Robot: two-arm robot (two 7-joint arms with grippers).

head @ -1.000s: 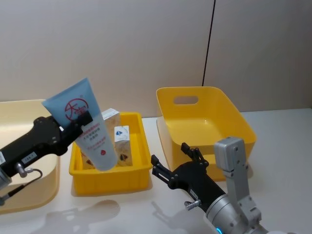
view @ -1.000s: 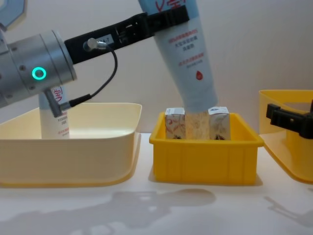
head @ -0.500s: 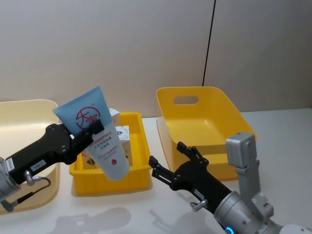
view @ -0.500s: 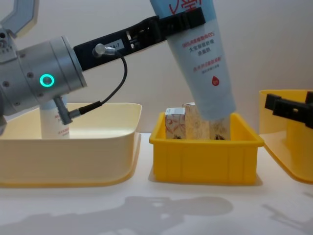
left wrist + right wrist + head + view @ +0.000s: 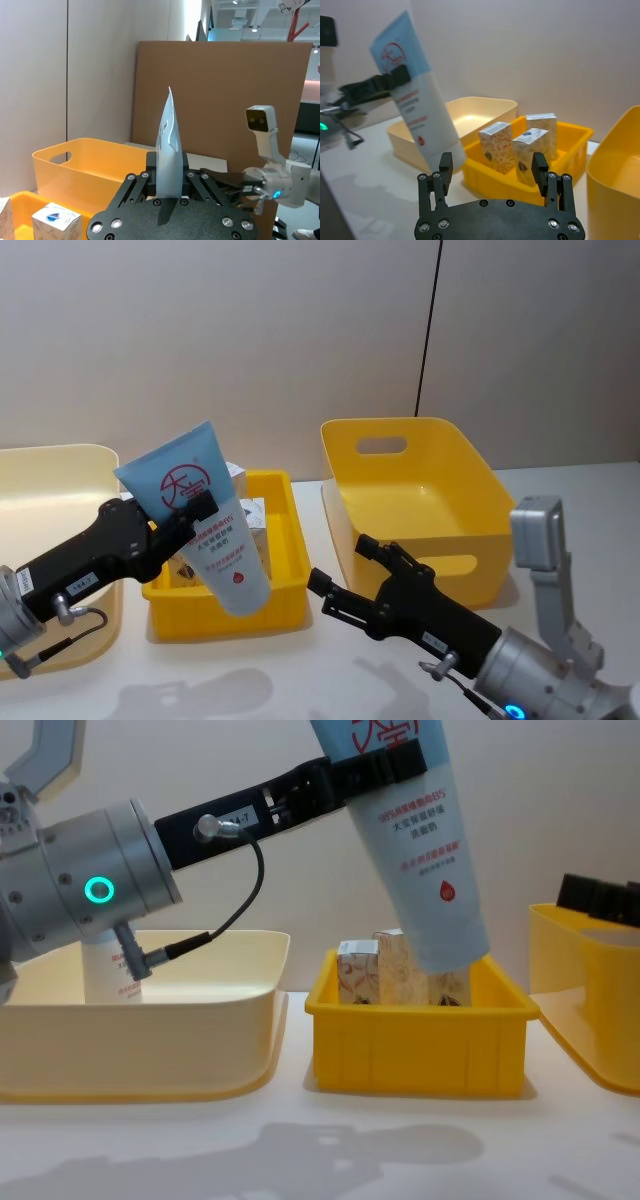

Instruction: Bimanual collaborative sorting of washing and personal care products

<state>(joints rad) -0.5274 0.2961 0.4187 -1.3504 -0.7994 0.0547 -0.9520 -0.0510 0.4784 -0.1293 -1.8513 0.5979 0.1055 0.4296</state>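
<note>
Tube is held near crimp by jaws of L gripper, long axis tilted, cap twd R gripper, whose jaws are spread open.

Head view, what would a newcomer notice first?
A big blue tube, tilted, clamped in the left tool over the small yellow bin of white cartons. The right tool hangs open beside it, in front of the deep yellow bin.

The spread right pincer faces a tilted tube and three cartons.
</note>
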